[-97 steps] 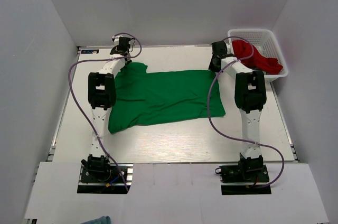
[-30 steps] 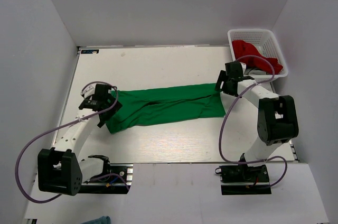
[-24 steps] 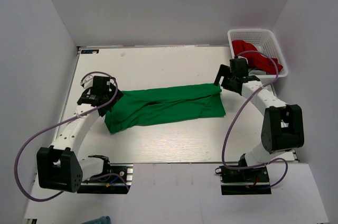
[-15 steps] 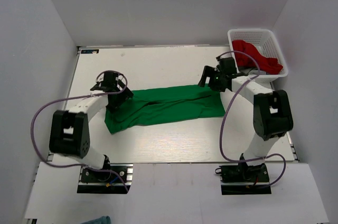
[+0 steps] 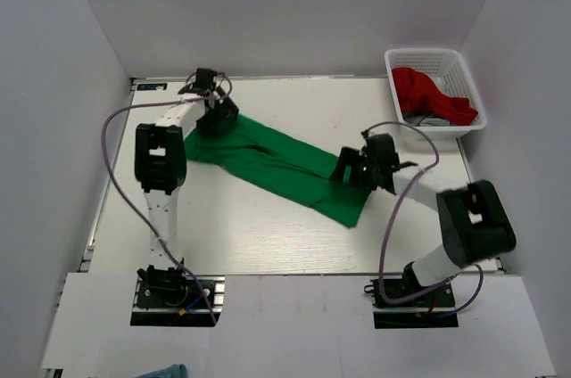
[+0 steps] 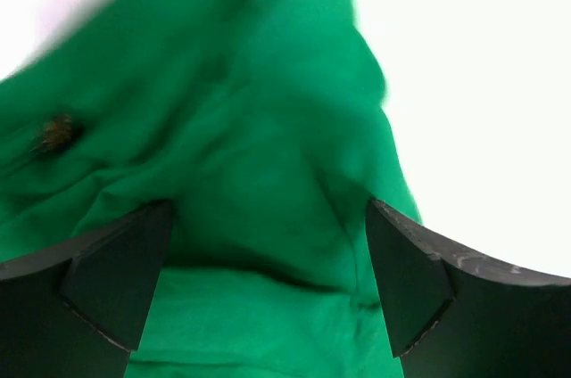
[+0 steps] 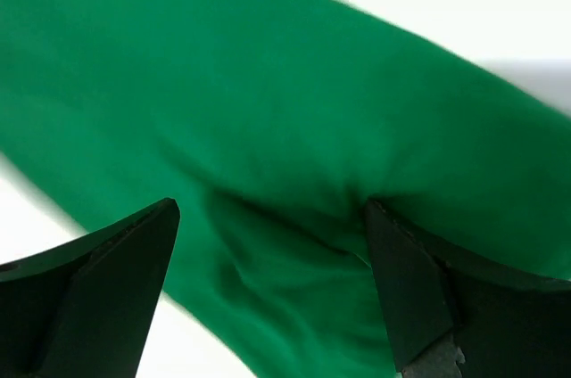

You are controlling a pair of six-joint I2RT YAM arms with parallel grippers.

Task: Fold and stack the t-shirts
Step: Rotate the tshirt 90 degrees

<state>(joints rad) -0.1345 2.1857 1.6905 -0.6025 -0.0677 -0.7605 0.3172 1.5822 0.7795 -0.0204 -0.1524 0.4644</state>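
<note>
Left gripper: arm stretched to the far left part of the table, tool down on the far-left end of the green t-shirt. In its wrist view both black fingers stand apart, not closed. Green cloth fills the gap between them, creased and bunched. The view is blurred, and whether the tips press into the cloth cannot be told.

Right gripper: at middle-right of the table, on the other end of the same shirt. In its wrist view the fingers are likewise spread, with a pucker of green between them. Bare white table shows at the upper right and lower left corners.

Green t-shirt: a long narrow band lying diagonally on the table, wrinkled along its length. It runs from far left under the left gripper to nearer right, and its near end lies just past the right gripper.

Red t-shirt: crumpled inside a white plastic basket at the far right corner of the table. It is well apart from the green shirt.
</note>
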